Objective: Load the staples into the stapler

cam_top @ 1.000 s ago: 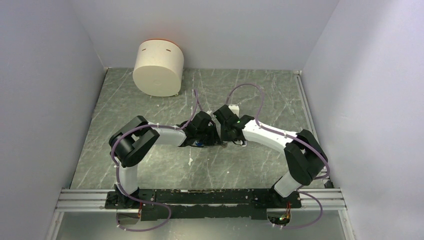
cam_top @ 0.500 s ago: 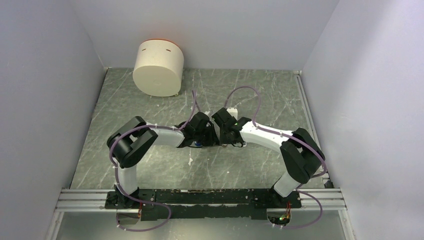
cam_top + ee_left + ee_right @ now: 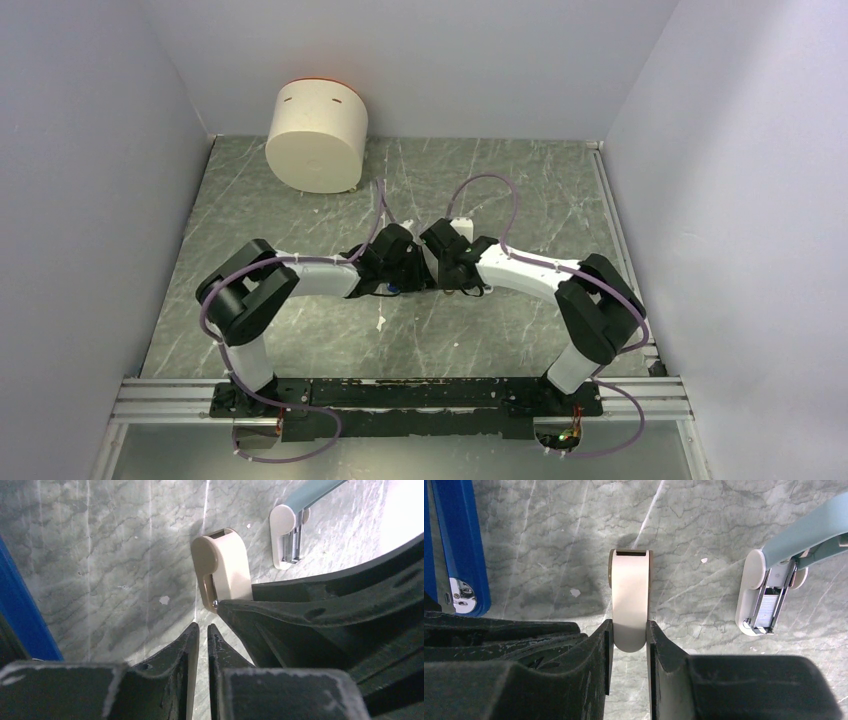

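**Arms Meet at Mid-Table, Right Gripper Clamped on a Tan Mini Stapler**

From above, the two arms reach inward over the grey marbled table (image 3: 560, 190), and the left gripper (image 3: 402, 275) and right gripper (image 3: 455, 272) sit close together at the centre of the frame. A cream cylinder (image 3: 316, 135) lies on its side in the upper left, against the back wall. What lies under the grippers cannot be made out from here.

In the left wrist view, the left gripper's fingers (image 3: 187, 645) rise from the bottom centre, nearly together with only a thin slit between them and nothing in it. The blue stapler (image 3: 22, 610) runs down the left edge, on the table. A tan mini stapler (image 3: 222, 562) lies at upper centre, the right gripper's black body covering its lower end. A pale-blue mini stapler (image 3: 282, 525) lies open at upper right, its silver channel showing.

In the right wrist view, the right gripper's fingers (image 3: 605, 645) press on both sides of the tan mini stapler at centre frame. The blue stapler occupies the upper left corner, well apart from those fingers. The pale-blue mini stapler lies open at right.
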### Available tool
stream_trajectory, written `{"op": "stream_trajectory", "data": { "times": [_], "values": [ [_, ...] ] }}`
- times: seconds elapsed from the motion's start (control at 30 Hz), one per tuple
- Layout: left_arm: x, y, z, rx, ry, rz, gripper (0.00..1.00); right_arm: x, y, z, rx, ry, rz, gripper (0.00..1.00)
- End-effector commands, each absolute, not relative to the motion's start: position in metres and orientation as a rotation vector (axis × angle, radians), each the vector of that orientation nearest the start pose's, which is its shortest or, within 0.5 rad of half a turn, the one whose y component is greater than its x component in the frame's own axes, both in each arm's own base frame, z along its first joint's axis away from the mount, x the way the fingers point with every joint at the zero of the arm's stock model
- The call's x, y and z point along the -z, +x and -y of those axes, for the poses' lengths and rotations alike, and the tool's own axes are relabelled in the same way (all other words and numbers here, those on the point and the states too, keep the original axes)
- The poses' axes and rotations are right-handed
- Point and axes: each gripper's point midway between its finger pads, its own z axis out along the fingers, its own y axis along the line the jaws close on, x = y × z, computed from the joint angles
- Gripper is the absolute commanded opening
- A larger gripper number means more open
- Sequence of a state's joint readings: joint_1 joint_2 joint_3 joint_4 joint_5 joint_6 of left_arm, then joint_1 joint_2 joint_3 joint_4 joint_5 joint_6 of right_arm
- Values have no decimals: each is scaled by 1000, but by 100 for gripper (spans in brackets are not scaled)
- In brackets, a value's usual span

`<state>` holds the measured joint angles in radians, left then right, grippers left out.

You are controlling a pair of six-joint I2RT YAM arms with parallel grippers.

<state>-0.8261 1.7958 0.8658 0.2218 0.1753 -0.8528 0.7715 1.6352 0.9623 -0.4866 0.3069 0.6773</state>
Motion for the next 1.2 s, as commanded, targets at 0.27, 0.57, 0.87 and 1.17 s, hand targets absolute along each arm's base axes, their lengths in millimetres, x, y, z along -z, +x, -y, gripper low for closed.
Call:
{"op": "stream_trajectory", "data": {
  "times": [0.27, 0.57, 0.87, 1.17],
  "values": [
    [-75, 266, 347, 932, 35, -2397, 21, -49, 281, -223, -70, -4, -2583, 35],
    [-121, 274, 323, 850, 13, -2274, 27, -48, 286, -226, -88, -2, -2587, 57],
    [-140, 275, 291, 766, -94, -2196, 30, -19, 282, -231, -83, 1, -2661, 58],
    [-142, 268, 278, 739, -101, -2192, 33, -6, 283, -249, -190, -14, -2691, 37]
  ]
}}
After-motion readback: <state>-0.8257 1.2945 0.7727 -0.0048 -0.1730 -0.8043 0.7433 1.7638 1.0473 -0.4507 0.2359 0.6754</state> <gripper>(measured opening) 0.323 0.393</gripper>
